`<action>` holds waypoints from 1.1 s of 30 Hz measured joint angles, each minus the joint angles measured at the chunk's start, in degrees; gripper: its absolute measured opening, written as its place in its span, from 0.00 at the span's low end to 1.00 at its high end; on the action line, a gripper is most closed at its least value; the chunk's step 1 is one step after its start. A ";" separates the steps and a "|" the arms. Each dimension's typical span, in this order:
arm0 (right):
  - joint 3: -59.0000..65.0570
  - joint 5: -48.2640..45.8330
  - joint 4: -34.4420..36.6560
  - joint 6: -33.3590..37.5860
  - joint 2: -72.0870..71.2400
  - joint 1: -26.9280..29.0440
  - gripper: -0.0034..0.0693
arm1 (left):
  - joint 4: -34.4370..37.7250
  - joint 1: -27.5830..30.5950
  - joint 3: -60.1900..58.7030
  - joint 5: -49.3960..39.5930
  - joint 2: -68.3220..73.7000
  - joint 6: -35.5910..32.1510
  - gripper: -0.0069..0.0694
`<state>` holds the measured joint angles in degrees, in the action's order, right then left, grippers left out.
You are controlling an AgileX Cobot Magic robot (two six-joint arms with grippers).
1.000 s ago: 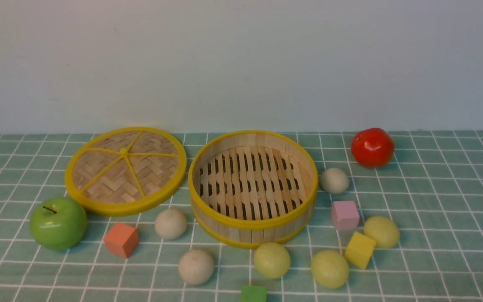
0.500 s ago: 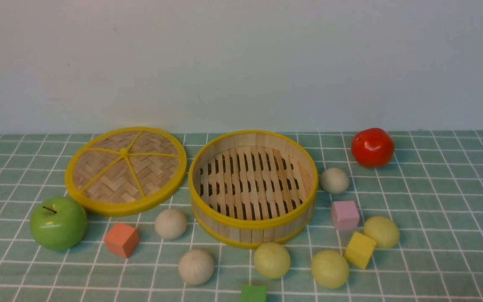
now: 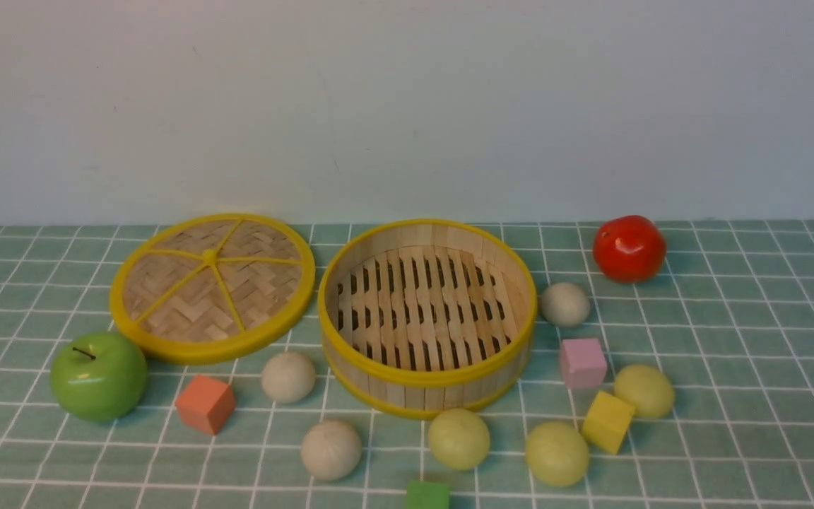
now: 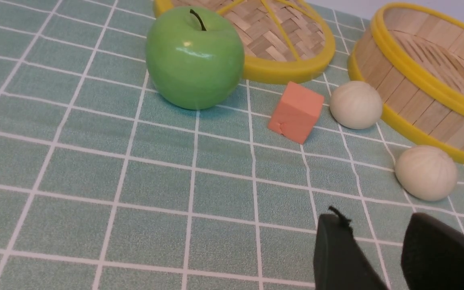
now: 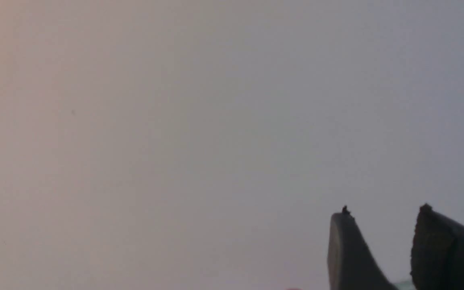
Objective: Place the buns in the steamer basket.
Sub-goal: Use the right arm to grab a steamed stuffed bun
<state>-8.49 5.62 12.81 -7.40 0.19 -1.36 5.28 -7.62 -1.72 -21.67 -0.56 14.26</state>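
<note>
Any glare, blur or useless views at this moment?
Front view: sharp, evenly lit, soft shadows, small glare spots on the red fruit and green apple. Left wrist view: clear, same apple highlight. Right wrist view: only blank wall, right gripper in silhouette.

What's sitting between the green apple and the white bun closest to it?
An orange cube sits between the apple and that bun; the front and left wrist views both show it.

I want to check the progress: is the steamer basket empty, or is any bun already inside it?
Empty. The steamer basket shows only its bare slatted floor; all six buns lie outside it on the tablecloth.
</note>
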 joint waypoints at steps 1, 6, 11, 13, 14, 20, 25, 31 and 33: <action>-3.37 -1.61 0.00 0.07 1.21 0.00 0.38 | 0.00 0.00 0.00 0.00 0.00 0.00 0.40; -20.81 -13.24 -0.88 2.56 12.29 0.00 0.38 | 0.00 0.00 0.00 0.00 0.00 0.00 0.40; -30.50 -26.93 -1.13 2.99 22.93 0.00 0.38 | 0.00 0.00 0.00 0.00 0.00 0.00 0.40; -32.42 -32.85 -1.27 3.06 28.90 0.00 0.38 | 0.00 0.00 0.00 0.00 0.00 0.00 0.40; -32.47 -35.20 -1.32 3.18 32.17 0.00 0.38 | 0.00 0.00 0.00 0.00 0.00 0.00 0.40; -32.47 -38.08 0.41 9.15 45.26 0.00 0.38 | 0.00 0.00 0.00 0.00 0.00 0.00 0.40; -34.77 -42.52 9.60 22.27 57.44 0.00 0.38 | 0.00 0.00 0.00 0.00 0.00 0.00 0.40; -43.42 -48.68 11.91 26.00 70.21 -0.32 0.38 | 0.00 0.00 0.00 0.00 0.00 0.00 0.40; -46.20 -48.90 10.96 24.40 73.78 -1.85 0.38 | 0.00 0.00 0.00 0.00 0.00 0.00 0.40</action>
<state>-54.69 -43.28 23.78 17.00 73.96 -3.21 5.28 -7.62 -1.72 -21.67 -0.56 14.26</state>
